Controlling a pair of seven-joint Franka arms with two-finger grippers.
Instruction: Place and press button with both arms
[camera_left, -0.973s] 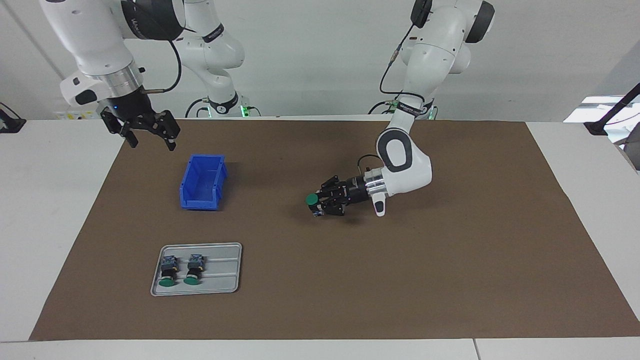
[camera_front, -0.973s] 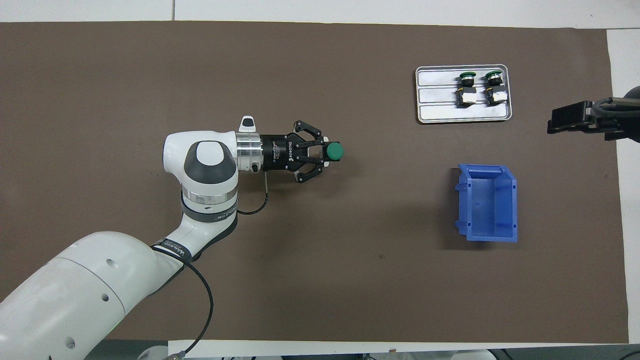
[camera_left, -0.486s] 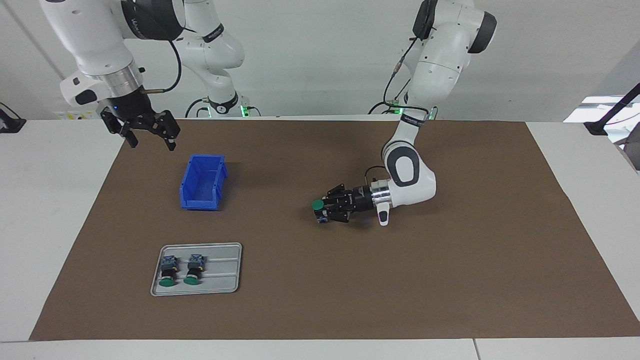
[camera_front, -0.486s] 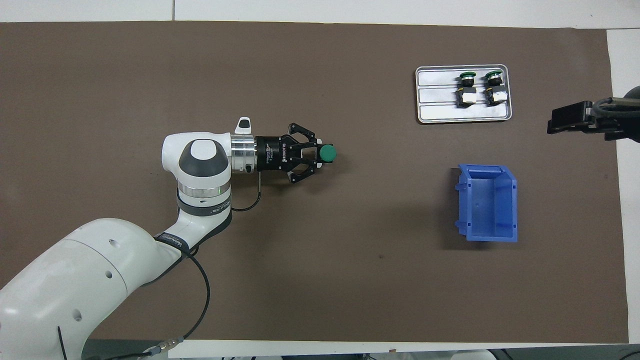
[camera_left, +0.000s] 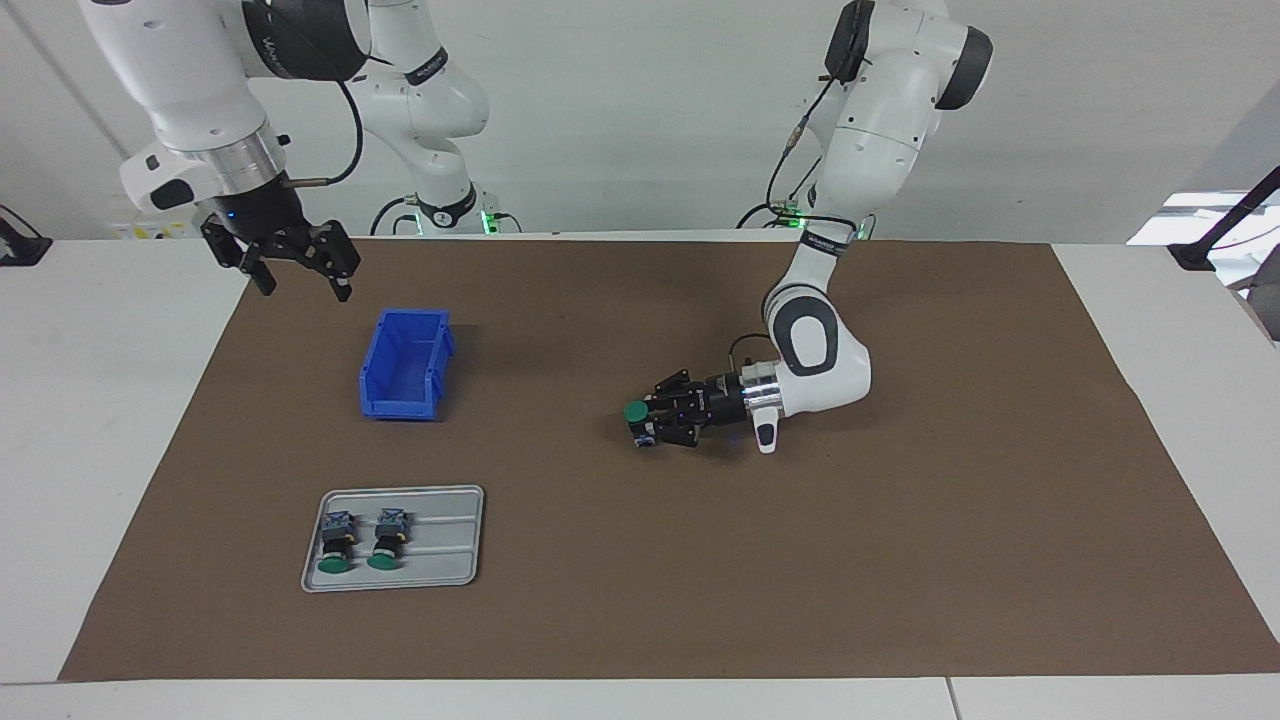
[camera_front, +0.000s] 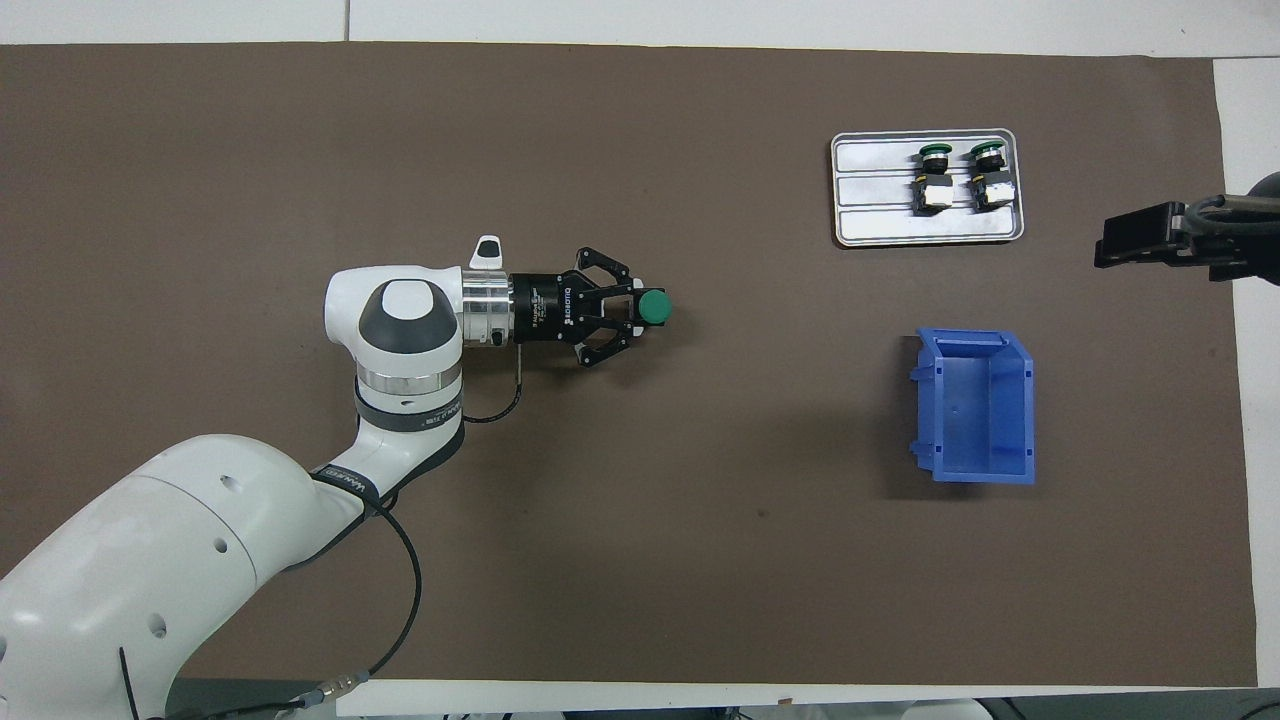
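1. Placing step in hand, by the look of it: green-capped push-button (camera_left: 636, 414) carried low over the middle of the brown mat (camera_left: 900, 560), cap up, body pointing down at the mat; whether the body already touches the mat cannot be told.
2. Left tool (camera_left: 650, 420) lying nearly level, reaching in from the left arm's end of the counter (camera_left: 100, 420), fingers partly closed and clamped on the button's body just under the cap.
3. Right tool (camera_left: 295, 268) raised over the counter's edge at the right arm's end, near the blue plastic bin (camera_left: 405, 363), jaws spread wide, holding nothing, waiting.
4. Two more buttons of the same kind (camera_front: 958, 175) lying side by side on the grey metal tray (camera_front: 925, 225), farther from the robots than the bin, untouched.
5. Next move, as judged: set the button upright and steady on the mat, then open the left fingers and leave it standing.
6. After that: draw the left tool back from the button, right tool staying where it is.
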